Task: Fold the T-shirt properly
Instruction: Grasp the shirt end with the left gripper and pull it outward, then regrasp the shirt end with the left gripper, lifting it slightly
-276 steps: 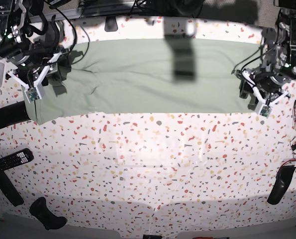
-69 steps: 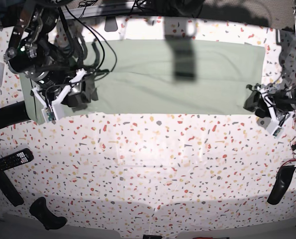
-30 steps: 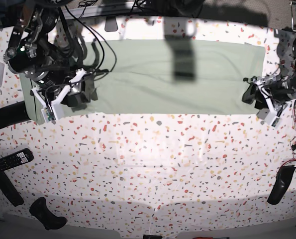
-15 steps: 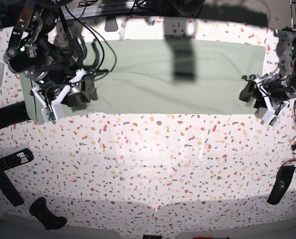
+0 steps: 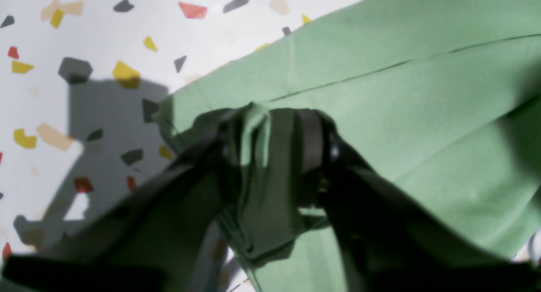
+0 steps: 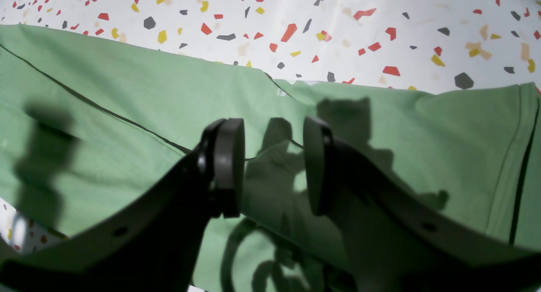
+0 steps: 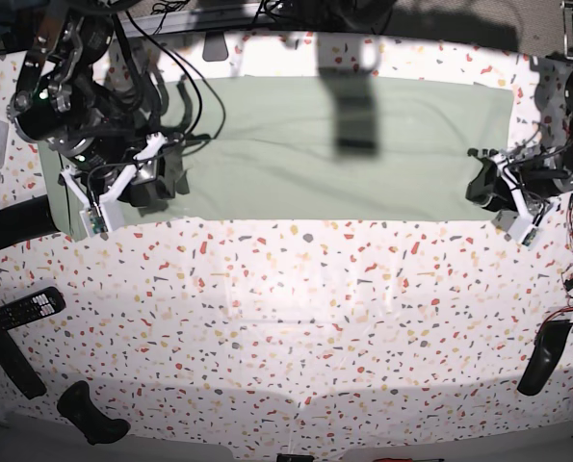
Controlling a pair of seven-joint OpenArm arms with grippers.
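The T-shirt (image 7: 325, 144) lies spread across the far half of the speckled tabletop (image 7: 296, 318), folded into a long flat band that runs between the two arms.

The left gripper (image 5: 270, 156) sits at the shirt's corner nearest it. In the left wrist view its two jaws have drawn in narrow, and a bunched fold of green fabric stands between them, not yet pinched, rising just past the pads. Bare tabletop with the gripper's own shadow lies to one side of that fold, and the rest of the shirt, crossed by a thin dark seam, stretches away on the other side. In the base view this gripper (image 7: 498, 188) meets the shirt's edge at the band's end.

The right gripper (image 6: 272, 165) hangs over the opposite end of the shirt with its jaws about half apart. The round pads (image 6: 230, 165) show a clear gap between them, with only fabric lying flat beneath and a dark seam passing under the gap; nothing is caught between them. The pads are well clear of the cloth. In the base view this gripper (image 7: 146, 188) is above the shirt's near edge.
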